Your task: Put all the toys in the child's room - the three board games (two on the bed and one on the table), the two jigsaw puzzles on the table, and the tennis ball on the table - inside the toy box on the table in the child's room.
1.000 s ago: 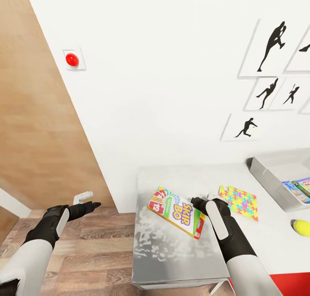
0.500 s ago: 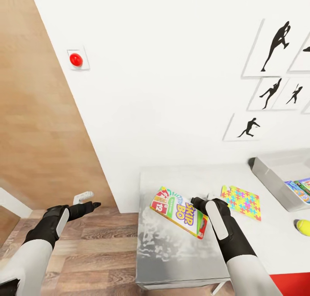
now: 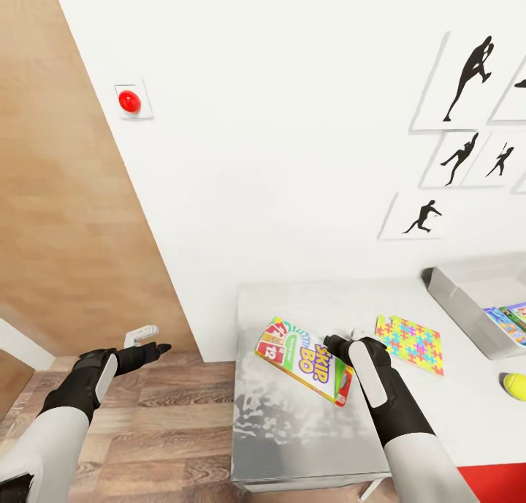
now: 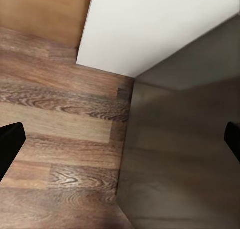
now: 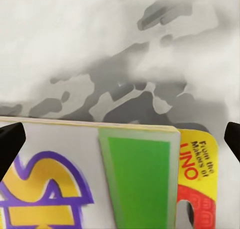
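Observation:
My right gripper (image 3: pixel 337 342) is open over a Skip-Bo board game (image 3: pixel 303 359), a flat colourful box lying on the left end of the table (image 3: pixel 292 430). In the right wrist view the board game (image 5: pixel 100 179) lies beneath the gap between the black fingertips (image 5: pixel 10 144). A jigsaw puzzle (image 3: pixel 409 342) lies flat on the table just right of that gripper. The light-grey toy box (image 3: pixel 464 305) stands at the right edge with printed boxes (image 3: pixel 511 319) inside. The tennis ball (image 3: pixel 513 386) rests near the toy box. My left gripper (image 3: pixel 157 349) hangs open over the wood floor, holding nothing.
A white wall with black sports-silhouette pictures (image 3: pixel 467 72) and a red button (image 3: pixel 130 101) runs behind the table. A wood panel (image 3: pixel 66 232) stands at the left. In the left wrist view a dark cabinet side (image 4: pixel 185 154) meets the plank floor (image 4: pixel 60 139).
The whole view shifted slightly a second ago, so the camera moved. Both arms and the box keep the same pose since.

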Robot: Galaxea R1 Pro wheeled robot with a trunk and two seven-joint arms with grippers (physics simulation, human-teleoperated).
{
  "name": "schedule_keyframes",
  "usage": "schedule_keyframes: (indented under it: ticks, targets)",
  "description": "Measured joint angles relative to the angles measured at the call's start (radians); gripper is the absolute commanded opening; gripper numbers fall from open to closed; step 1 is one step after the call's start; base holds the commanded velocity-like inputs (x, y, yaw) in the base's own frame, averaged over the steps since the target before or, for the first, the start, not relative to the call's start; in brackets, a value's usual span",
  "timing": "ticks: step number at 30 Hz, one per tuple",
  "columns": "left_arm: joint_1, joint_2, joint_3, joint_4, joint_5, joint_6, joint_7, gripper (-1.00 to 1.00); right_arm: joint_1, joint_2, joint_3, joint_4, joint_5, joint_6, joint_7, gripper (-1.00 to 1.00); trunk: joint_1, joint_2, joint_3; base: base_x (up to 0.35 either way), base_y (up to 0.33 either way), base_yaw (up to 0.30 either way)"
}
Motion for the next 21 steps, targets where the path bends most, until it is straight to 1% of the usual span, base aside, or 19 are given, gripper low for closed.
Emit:
schedule_keyframes:
  ticks: [11,13,18,21]
  targets:
    - [0.000,0.000,0.000,0.000,0.000,0.000,-0.001,1.00,0.000,0.000,0.000,0.000,0.000,-0.001,0.001,1.00,0.000,0.000,-0.013,0.000,0.000,0.000]
    - [0.000,0.000,0.000,0.000,0.000,0.000,-0.008,1.00,0.000,0.000,0.000,0.000,0.000,-0.001,0.001,1.00,0.000,0.000,-0.015,0.000,0.000,0.000]
    - [0.000,0.001,0.001,0.000,0.000,-0.001,-0.050,1.00,0.000,0.004,0.000,0.000,-0.001,-0.003,0.001,1.00,0.000,0.000,-0.016,0.000,0.000,0.000]
    - [0.000,0.001,0.000,0.000,-0.001,-0.002,-0.060,1.00,0.000,0.006,0.000,0.000,0.005,-0.001,0.000,1.00,0.000,0.000,-0.016,0.000,0.000,0.000]
